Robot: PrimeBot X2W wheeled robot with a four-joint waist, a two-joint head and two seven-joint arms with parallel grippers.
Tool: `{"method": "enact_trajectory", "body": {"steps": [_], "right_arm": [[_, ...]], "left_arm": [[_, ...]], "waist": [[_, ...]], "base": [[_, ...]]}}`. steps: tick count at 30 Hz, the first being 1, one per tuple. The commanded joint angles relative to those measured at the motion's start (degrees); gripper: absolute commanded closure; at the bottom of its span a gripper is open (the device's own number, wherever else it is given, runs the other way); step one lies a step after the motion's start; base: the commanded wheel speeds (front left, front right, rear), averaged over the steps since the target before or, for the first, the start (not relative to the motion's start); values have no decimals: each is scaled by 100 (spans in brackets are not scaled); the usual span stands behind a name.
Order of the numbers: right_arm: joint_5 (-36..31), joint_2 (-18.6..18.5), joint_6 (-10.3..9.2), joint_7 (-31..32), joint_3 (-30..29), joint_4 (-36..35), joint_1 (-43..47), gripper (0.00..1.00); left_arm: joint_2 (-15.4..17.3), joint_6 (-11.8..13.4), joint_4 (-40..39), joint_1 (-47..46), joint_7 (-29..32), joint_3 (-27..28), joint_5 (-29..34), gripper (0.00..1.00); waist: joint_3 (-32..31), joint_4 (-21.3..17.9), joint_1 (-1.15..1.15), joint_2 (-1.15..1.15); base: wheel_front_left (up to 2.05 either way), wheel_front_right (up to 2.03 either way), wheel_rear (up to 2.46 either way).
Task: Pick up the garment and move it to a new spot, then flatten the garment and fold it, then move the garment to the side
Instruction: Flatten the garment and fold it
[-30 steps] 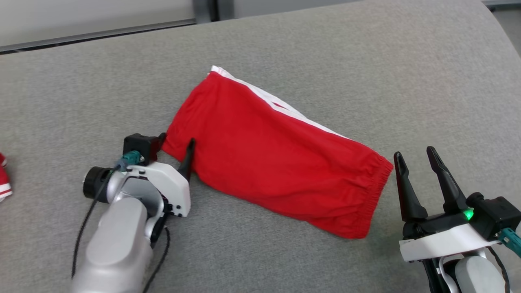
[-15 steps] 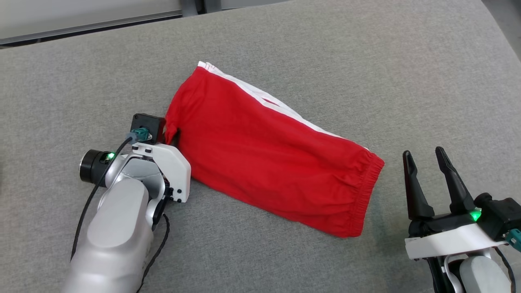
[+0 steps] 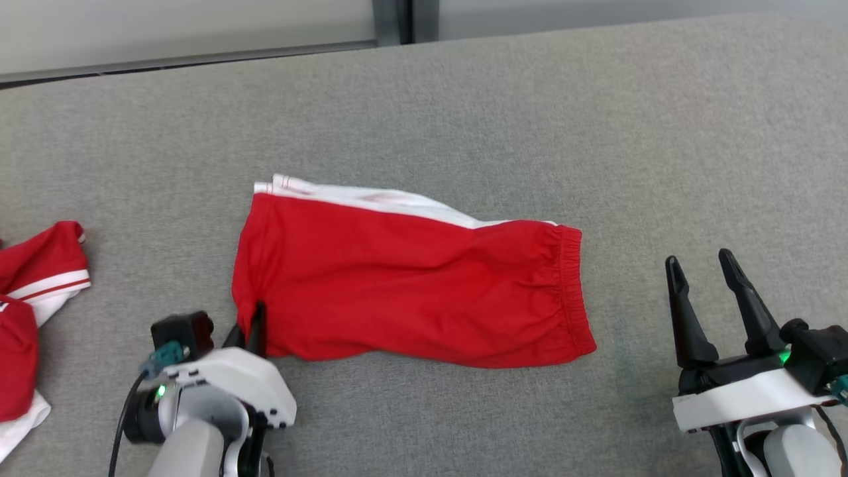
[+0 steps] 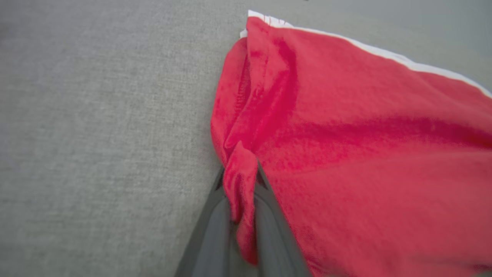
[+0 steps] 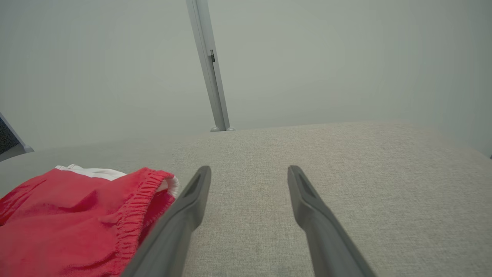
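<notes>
Tabletop [image 3: 596, 132] of grey woven cloth spans the head view from side to side. Behind its far edge stands a pale wall [image 5: 115, 57], with a slim grey post [image 5: 209, 65] rising against it.

Red shorts [image 3: 411, 285] lie flat near the middle of the tabletop, a little left of centre, with their long side running left to right. A white stripe [image 3: 384, 199] follows the far edge. The gathered waistband [image 3: 570, 278] forms the right end, and the leg hem is at the left end. The cloth is mostly smooth, with soft creases along the near edge and a deeper fold at the near left corner.

A second garment [image 3: 33, 298], red with white bands, lies crumpled at the far left of the tabletop, well apart from the shorts and partly cut off by the edge of the head view.

The left tool [image 3: 255, 324] sits at the near left, its pale arm coming in from the near edge. Its fingers are closed together on the near left corner of the shorts. In the left wrist view a bunched tuck of red cloth is pinched in the left tool [image 4: 239, 177], and the rest of the shorts spreads away to the right.

The right tool [image 3: 699, 257] rests at the near right, fingers pointing to the far side. It is to the right of the waistband and apart from it. In the right wrist view the right tool [image 5: 249, 169] has its fingers spread, with bare grey cloth between them and nothing held. A small green light [image 3: 785, 356] glows at its base.
</notes>
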Motion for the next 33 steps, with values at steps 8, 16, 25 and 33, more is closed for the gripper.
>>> {"method": "enact_trajectory", "body": {"steps": [8, 16, 25, 33], "right_arm": [[6, -28, -2, 238, -69, -67, 264, 0], [-195, 45, -1, 497, -248, -292, 363, 0], [-331, 102, -2, 794, -350, -503, 622, 0], [-361, 142, -2, 943, -405, -642, 788, 0]], "left_arm": [[3, 330, -596, 1285, 252, -148, -361, 85], [126, 218, -1773, 1153, -1370, 51, -135, 0], [368, 313, -2210, 1333, -1567, 48, 515, 0], [371, 407, -2229, 1437, -1576, 3, 647, 0]], "waist": [[-367, 175, 0, 0], [-578, 137, 0, 0], [-931, 91, 0, 0], [-1004, 114, 0, 0]], "base": [[0, 0, 0], [0, 0, 0], [0, 0, 0], [0, 0, 0]]}}
